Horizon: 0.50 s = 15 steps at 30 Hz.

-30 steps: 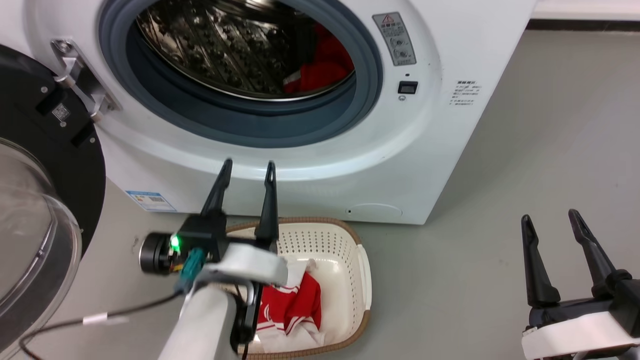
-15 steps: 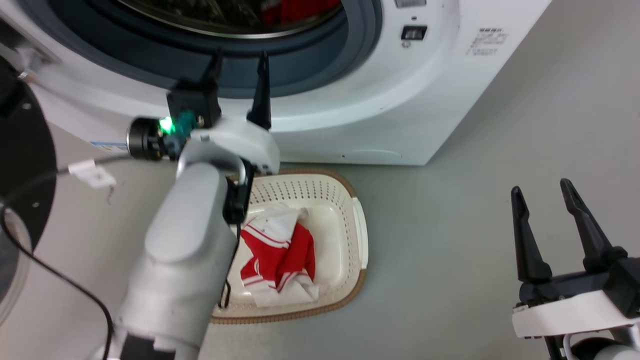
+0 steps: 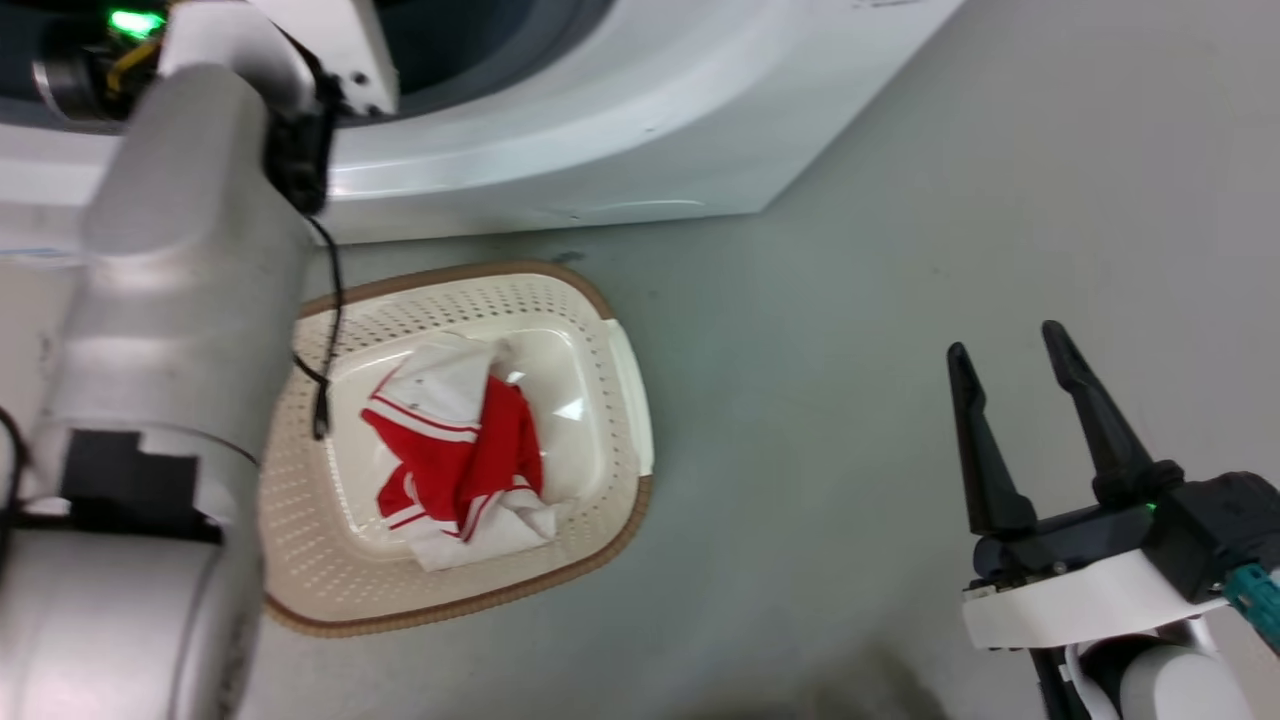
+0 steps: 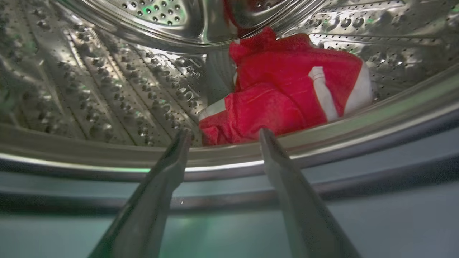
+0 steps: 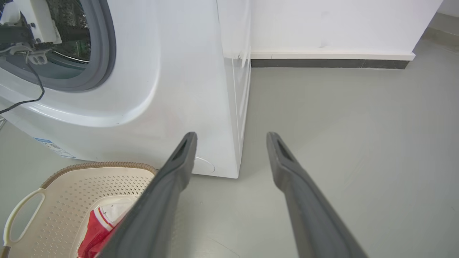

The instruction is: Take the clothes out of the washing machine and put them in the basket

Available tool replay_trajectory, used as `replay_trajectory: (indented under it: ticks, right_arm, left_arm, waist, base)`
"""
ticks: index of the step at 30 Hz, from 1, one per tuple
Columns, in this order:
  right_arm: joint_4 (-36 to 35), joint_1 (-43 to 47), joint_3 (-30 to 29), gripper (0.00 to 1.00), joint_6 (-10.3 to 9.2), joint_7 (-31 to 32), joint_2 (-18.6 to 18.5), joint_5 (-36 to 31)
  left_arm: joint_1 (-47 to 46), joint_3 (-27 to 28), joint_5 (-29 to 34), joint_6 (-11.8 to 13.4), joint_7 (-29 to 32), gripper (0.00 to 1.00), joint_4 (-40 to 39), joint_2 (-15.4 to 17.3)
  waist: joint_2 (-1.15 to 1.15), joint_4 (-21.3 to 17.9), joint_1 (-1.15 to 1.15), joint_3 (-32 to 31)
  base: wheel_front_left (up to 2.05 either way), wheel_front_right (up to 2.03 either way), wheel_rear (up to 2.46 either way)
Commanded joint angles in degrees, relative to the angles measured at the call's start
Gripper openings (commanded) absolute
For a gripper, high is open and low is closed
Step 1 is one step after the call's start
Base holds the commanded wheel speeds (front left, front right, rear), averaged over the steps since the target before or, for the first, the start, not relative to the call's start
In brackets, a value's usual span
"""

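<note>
Grey floor (image 3: 800,400) is seen beneath the spread right gripper (image 3: 1005,340); inside the drum (image 4: 107,89), red clothes (image 4: 279,96) are lodged just beyond the spread, empty left gripper (image 4: 225,133)

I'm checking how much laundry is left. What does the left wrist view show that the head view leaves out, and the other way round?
The left wrist view adds the left gripper, open, at the mouth of the steel drum, with a red garment lying inside just beyond its fingertips. The head view adds the basket on the floor, holding red and white clothes, and the right gripper, open, above bare floor. Both share the washing machine: its inside in one, its white front in the other.
</note>
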Motion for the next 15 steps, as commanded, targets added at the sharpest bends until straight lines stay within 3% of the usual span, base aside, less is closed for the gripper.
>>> replay_trajectory:
  ticks: [1, 15]
  right_arm:
    - [0.5, -1.1, 0.6, 1.00, -0.03, -0.5, 0.0, 0.6]
    - [5.8, 1.0, 6.5, 1.00, -0.03, -4.6, 0.1, 6.1]
  left_arm:
    - [-1.8, 0.1, 0.0, 0.2, 1.0, 1.00, 1.3, 1.2]
    - [-16.1, -0.8, 1.4, 2.0, 14.8, 1.00, 7.0, 11.8]
  waist:
    - [0.00, -2.8, -0.01, 2.2]
    - [0.00, -14.0, -0.01, 9.2]
  base:
    - [0.00, 0.00, 0.00]
    - [0.00, 0.00, 0.00]
